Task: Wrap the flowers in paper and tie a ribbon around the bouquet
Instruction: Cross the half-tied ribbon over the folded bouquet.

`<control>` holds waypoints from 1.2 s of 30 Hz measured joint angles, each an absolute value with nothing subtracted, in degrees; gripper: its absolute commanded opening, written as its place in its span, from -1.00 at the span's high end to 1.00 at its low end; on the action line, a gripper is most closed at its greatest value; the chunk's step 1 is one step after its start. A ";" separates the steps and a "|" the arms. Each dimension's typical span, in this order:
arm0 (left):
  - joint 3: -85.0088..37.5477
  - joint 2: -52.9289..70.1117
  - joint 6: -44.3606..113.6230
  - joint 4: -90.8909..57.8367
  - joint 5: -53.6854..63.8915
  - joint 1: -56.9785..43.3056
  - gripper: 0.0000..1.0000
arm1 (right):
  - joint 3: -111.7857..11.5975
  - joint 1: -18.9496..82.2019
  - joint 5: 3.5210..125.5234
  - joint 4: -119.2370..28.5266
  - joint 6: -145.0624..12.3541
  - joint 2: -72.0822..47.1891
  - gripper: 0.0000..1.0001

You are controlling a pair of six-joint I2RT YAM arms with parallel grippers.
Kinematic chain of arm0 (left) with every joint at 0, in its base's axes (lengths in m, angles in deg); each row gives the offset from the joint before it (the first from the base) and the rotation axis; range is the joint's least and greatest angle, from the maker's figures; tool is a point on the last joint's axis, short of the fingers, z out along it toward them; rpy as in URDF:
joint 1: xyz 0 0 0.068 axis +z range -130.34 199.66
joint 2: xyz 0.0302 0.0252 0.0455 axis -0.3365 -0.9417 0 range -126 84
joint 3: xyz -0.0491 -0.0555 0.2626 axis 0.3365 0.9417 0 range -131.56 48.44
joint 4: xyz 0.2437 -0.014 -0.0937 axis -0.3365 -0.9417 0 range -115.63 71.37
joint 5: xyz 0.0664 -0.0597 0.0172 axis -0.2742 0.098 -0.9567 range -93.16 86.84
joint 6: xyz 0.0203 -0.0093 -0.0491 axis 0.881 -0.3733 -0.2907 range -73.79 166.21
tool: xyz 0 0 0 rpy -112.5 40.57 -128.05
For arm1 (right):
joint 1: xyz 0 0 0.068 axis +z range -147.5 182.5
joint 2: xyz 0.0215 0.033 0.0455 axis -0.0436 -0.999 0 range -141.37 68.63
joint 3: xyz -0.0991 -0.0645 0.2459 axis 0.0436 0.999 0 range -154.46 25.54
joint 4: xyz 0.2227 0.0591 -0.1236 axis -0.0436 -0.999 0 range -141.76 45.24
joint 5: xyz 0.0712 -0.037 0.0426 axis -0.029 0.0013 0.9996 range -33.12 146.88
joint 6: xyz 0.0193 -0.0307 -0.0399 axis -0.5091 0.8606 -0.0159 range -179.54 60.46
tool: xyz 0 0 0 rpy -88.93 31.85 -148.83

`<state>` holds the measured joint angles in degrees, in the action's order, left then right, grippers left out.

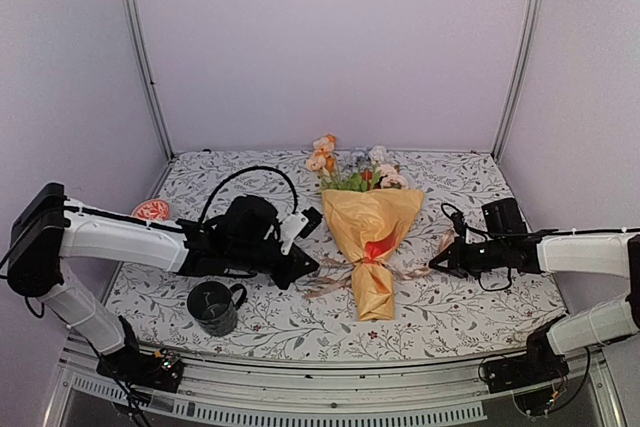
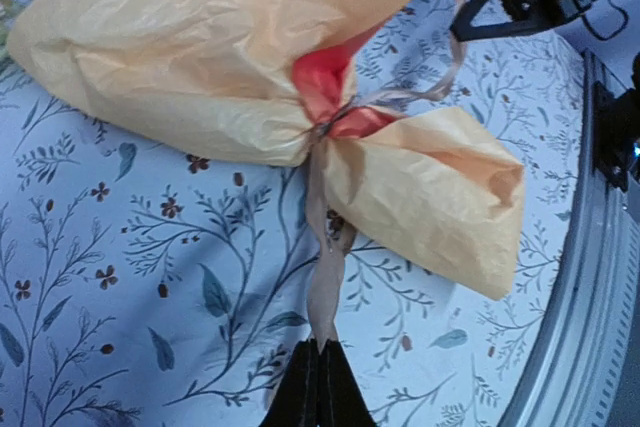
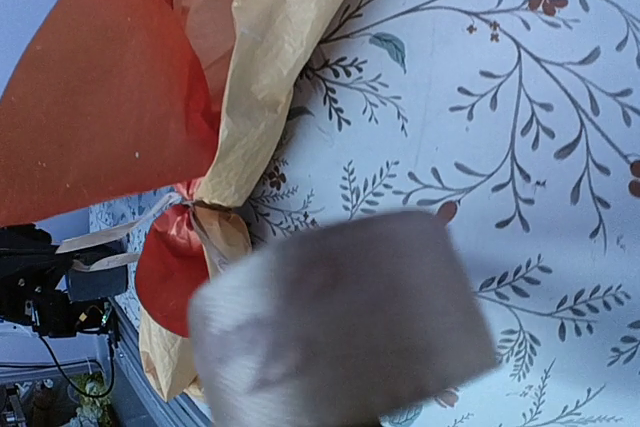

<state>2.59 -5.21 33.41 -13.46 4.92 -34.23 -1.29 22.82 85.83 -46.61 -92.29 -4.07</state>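
**Now: one ribbon end in each of my jaws, knot at the waist**

The bouquet (image 1: 370, 237) lies flat in the middle of the table (image 1: 470, 317). Its flowers (image 1: 350, 162) point to 12 o'clock and its narrow tail points to 6. The paper (image 2: 200, 47) is gathered to a tight waist, with the yellow side out and a flash of red lining showing at the pinch. The ribbon (image 2: 325, 287) already circles that waist and crosses itself there.

My left gripper (image 2: 320, 347) sits at 9 o'clock from the waist. Its jaws are pressed fully together on the ribbon's near end, which runs straight from the knot into my fingertips. My right gripper (image 1: 437, 265) sits opposite at 3 o'clock, also closed. My own right wrist view is blocked by a blur, but from the left wrist the other strand rises to that fingertip, so I judge it pinched there too.

I hold the two ends on opposite sides so that pulling apart cinches the loop without dragging the bouquet sideways. The bouquet's weight on the table does the anchoring.

The wrapping looks done and the tie is nearly so. What I judge is left is to snug or finish the knot. The risks are the thin strand slipping out of closed jaws or the paper tearing at the waist. The mug (image 1: 212, 307) at 7 o'clock stands well apart.
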 measured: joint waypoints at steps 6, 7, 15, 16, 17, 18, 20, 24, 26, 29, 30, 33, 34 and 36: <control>-2.63 0.69 38.77 -20.89 4.98 -44.08 1.00 | -1.31 29.24 85.94 -56.35 -93.36 -0.25 0.87; -3.59 1.52 39.91 -22.05 5.20 -45.55 1.00 | -1.31 30.55 86.27 -57.80 -93.67 0.45 0.79; -9.93 4.34 45.78 -28.08 7.98 -51.40 1.00 | -3.08 36.59 84.06 -72.05 -96.73 7.73 -0.17; -10.21 4.34 46.29 -28.52 8.20 -51.67 1.00 | -4.41 36.59 82.73 -74.56 -96.86 8.89 -0.18; -10.59 4.27 46.92 -29.20 8.44 -51.97 1.00 | -5.88 36.59 81.77 -76.38 -96.90 9.83 -0.17; -10.76 4.23 47.38 -29.61 8.63 -52.21 1.00 | -7.96 36.59 80.65 -78.06 -96.58 10.94 -0.15; -10.89 4.19 48.56 -30.36 8.79 -52.65 1.00 | -11.74 36.65 79.91 -78.63 -95.61 13.08 -0.08; -10.35 4.17 49.98 -29.44 7.56 -52.83 1.00 | -15.15 40.52 82.40 -69.95 -93.06 17.06 0.03; -8.84 4.17 50.13 -27.41 6.27 -52.80 1.00 | -14.78 44.48 85.85 -62.39 -92.73 16.91 0.05; -6.89 3.23 49.46 -25.35 3.41 -52.13 1.00 | -14.60 48.98 89.13 -54.23 -92.14 12.91 -0.02; -6.85 2.35 49.02 -24.91 2.73 -51.78 1.00 | -14.64 49.50 89.00 -52.73 -91.72 10.24 -0.03; -6.85 -1.61 47.38 -22.27 1.05 -49.35 1.00 | -14.84 50.09 86.07 -52.68 -91.48 3.10 -0.03; -6.85 -3.16 46.90 -21.55 0.55 -48.24 1.00 | -15.12 49.74 85.24 -52.92 -91.44 0.74 -0.03; -6.85 -5.39 46.35 -20.46 -0.31 -46.81 1.00 | -16.00 48.91 83.25 -53.47 -91.44 -4.97 -0.03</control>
